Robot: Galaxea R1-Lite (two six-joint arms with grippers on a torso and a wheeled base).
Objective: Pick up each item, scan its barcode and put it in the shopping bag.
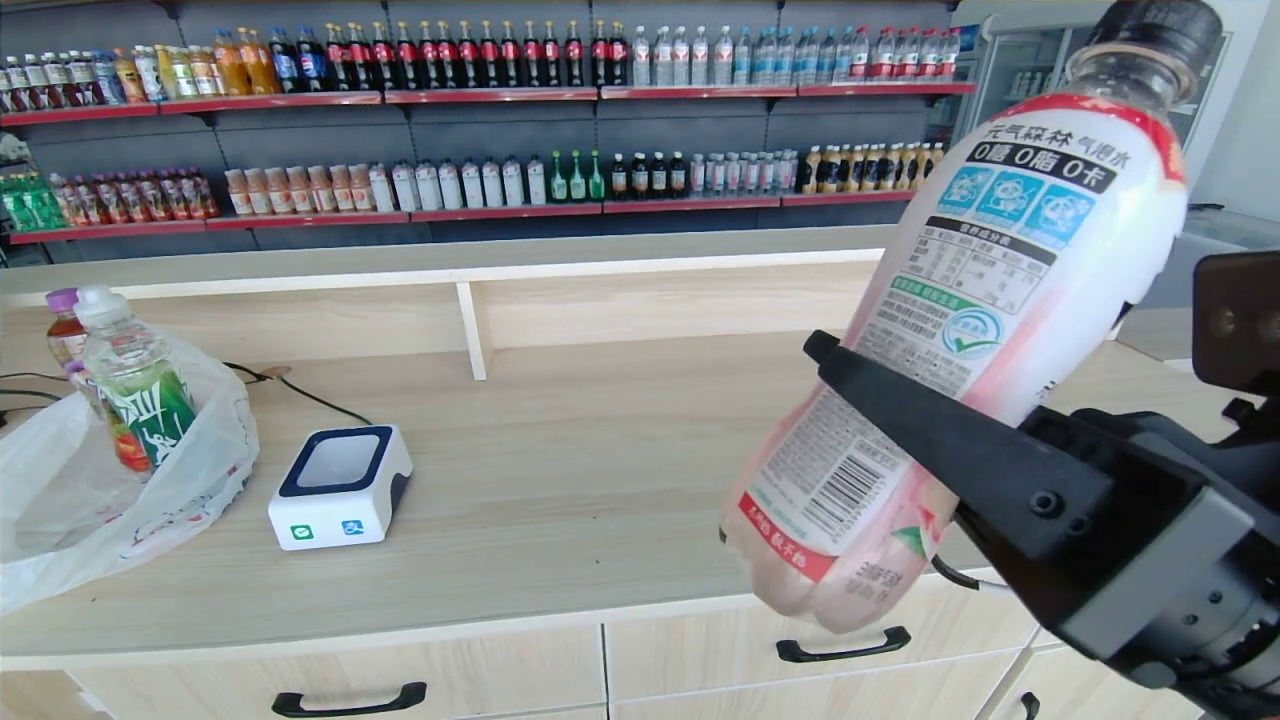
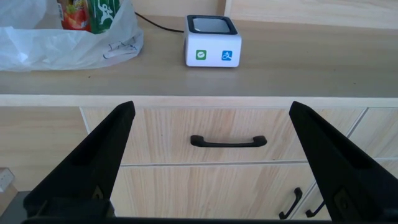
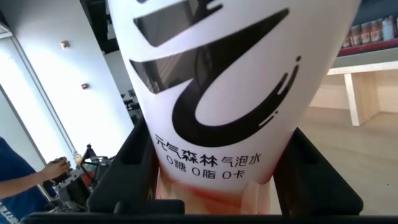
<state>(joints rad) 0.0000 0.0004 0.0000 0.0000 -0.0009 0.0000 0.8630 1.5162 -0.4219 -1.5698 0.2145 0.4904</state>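
Slippage is the worry: right pincer (image 1: 870,400) is clamped low on the tilted bottle (image 1: 990,270), held up over the desk's (image 1: 600,480) front right edge, so I reckon a loose grip could send it past that edge. Scanner (image 1: 340,487) sits toward the left end, bag (image 1: 60,500) just beyond, with bare desk between. Left pincer (image 2: 211,109), spread apart, hangs below the front edge, facing a drawer (image 2: 161,140).

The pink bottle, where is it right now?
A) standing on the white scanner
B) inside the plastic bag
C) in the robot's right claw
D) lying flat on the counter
C: the right claw is clamped around the pink bottle, holding it tilted in the air, off the counter and away from the scanner and the bag.
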